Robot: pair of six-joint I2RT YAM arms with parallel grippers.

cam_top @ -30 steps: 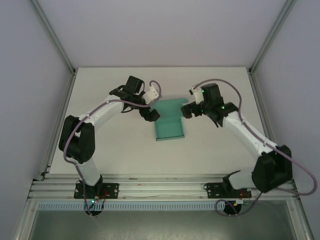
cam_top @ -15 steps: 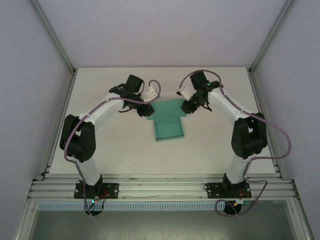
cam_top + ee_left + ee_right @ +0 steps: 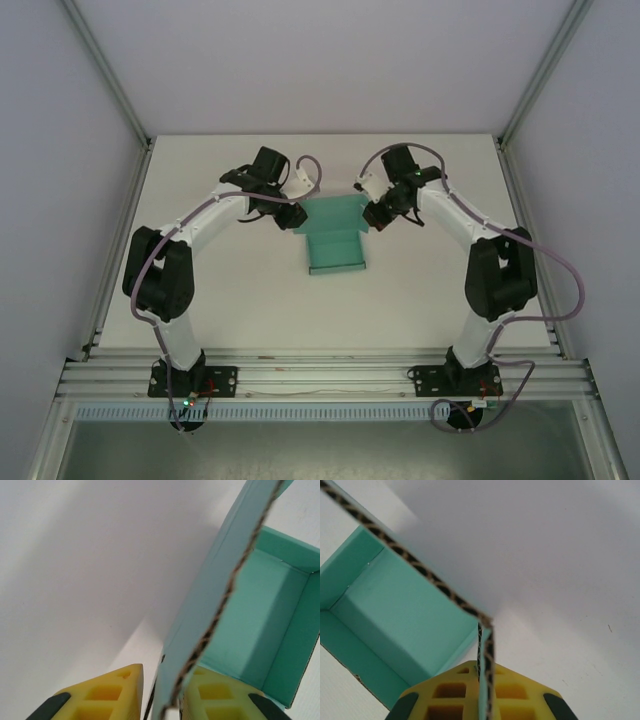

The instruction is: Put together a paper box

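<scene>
**A:** Both hands have closed in over the last second. The right hand (image 3: 376, 214) has swung from the right side of the paper box (image 3: 335, 248) to its far right corner, and the right arm (image 3: 470, 240) now folds up steeply beside the box.

**B:** And the left hand (image 3: 291, 220)?

**A:** Pulled back a little, to the box's far left corner. The teal box itself lies on the white table (image 3: 240, 300) between the two hands, with its open tray towards them.

**B:** Are they gripping anything?

**A:** Yes. In the right wrist view, the yellow fingers (image 3: 452, 695) are clenched on a raised corrugated card wall at the box's corner, with the card edge running straight down between them.

**B:** Same on the left?

**A:** Close to it. An upright side wall of the box (image 3: 265, 620) stands between the left hand's fingers (image 3: 107, 695). It is pressed against the finger on the tray side, and the other finger sits just beside it. That hand is grasping the wall too.
</scene>
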